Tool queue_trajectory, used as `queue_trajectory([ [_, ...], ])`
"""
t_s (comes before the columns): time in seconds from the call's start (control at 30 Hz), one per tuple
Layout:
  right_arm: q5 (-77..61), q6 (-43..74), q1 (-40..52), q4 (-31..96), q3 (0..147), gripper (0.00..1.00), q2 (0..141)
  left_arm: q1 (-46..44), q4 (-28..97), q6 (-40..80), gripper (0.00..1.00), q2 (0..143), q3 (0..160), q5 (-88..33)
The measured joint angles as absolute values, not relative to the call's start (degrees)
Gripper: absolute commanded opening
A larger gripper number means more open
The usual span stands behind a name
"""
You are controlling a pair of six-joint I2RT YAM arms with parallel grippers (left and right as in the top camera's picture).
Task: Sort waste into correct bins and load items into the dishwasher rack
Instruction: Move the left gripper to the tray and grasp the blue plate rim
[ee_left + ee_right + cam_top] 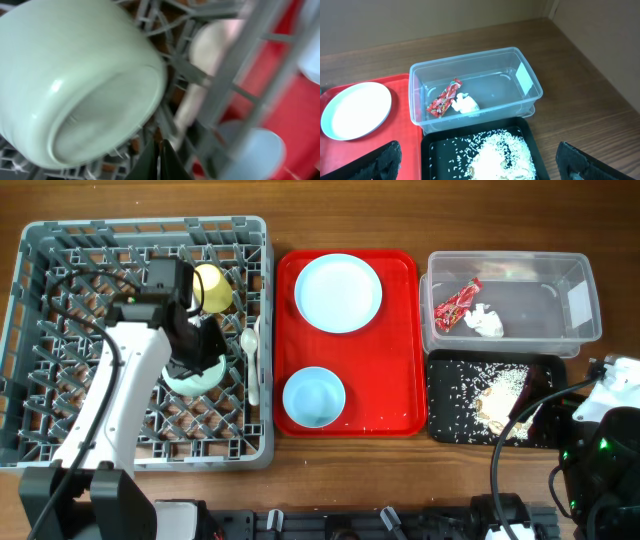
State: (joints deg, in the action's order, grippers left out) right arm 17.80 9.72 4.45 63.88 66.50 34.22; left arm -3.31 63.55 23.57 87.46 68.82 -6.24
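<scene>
Two items sit on the red tray (400, 340), light-blue plate (338, 292) and light-blue bowl (314, 396), likely stiff, light and slick, so grab each at the rim; left pincer (160, 161) pressed together on nothing beside the pale-green bowl (85, 85) in the rack (60, 240), right pincer (481, 165) spread.

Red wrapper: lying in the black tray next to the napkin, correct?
Not quite. The red wrapper lies in the clear tub, next to the napkin. The black tray holds the rice and some tan food scraps. The right wrist view shows it.
</scene>
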Motion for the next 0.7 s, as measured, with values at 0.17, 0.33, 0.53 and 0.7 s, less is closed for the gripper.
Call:
queue_trajectory([
  [0.17,17.8,9.7,4.4,63.9,66.5,1.0,34.2,-1.5,63.9,28.4,0.04,87.5,67.3,5.0],
  [0.33,17.8,9.7,4.4,63.9,66.5,1.0,34.2,1.3,68.6,29.9,0.04,87.4,75.0,11.4],
  [0.53,17.8,9.7,4.4,63.9,66.5,1.0,34.2,0.8,68.5,32.3,0.04,84.5,75.7,9.8],
  [0.7,17.8,9.7,4.4,63.9,66.5,1.0,34.2,-5.3,60.7,30.9,0.18,82.2,75.9,-0.5],
])
